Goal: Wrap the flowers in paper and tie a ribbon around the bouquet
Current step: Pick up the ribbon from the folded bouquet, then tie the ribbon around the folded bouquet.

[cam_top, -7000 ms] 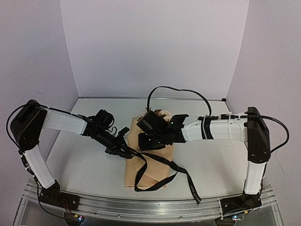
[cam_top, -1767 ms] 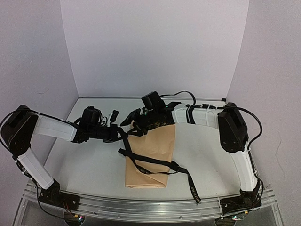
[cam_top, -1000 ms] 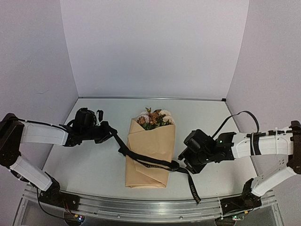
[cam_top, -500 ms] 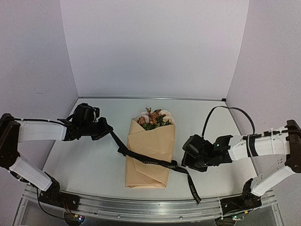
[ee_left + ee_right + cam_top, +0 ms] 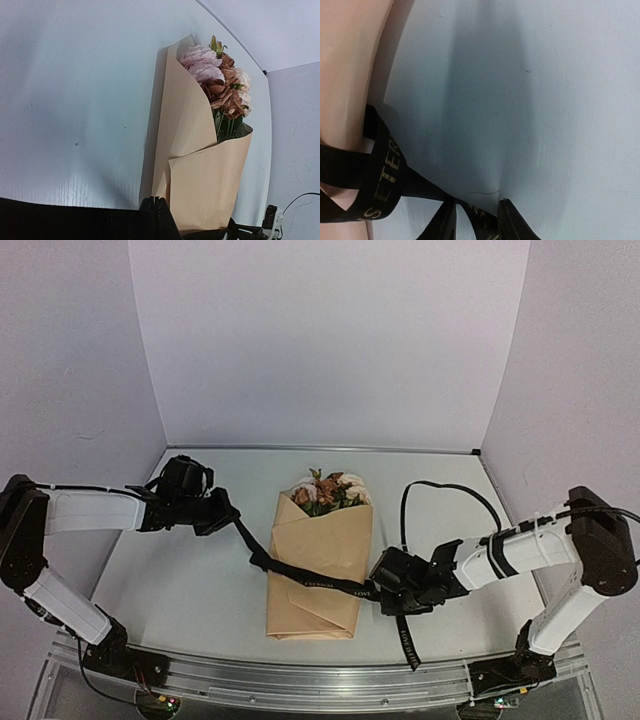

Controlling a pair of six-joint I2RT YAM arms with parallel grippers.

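- Pale lilac walls (image 5: 320,340) close off a white table (image 5: 180,590) on three sides.
- Left gripper (image 5: 224,512): the jaws are pressed fully together, and the black ribbon (image 5: 320,583) leaves straight from their tips. In the left wrist view the closed fingertips (image 5: 157,220) meet at the bottom edge.
- Right gripper (image 5: 378,591): the jaws stand a little apart. In the right wrist view, a strand of ribbon (image 5: 476,220) lies in the gap between the fingers (image 5: 512,222). Whether the pads press on it cannot be told.
- From the left gripper the ribbon runs taut toward 4 o'clock and bunches at the wrap's left edge. It then crosses the front of the bouquet (image 5: 325,550) to the right gripper.
- Past the right gripper a loose tail lies on the table, running toward 5 o'clock.
- The bouquet lies flat at the table's centre, with the left gripper at its 10 o'clock and the right gripper just clear of its 4 o'clock edge.
- Its tan paper (image 5: 300,615) is folded shut at 6 o'clock.
- The flowers (image 5: 328,490), cream, pink and rust, show at the open 12 o'clock end.
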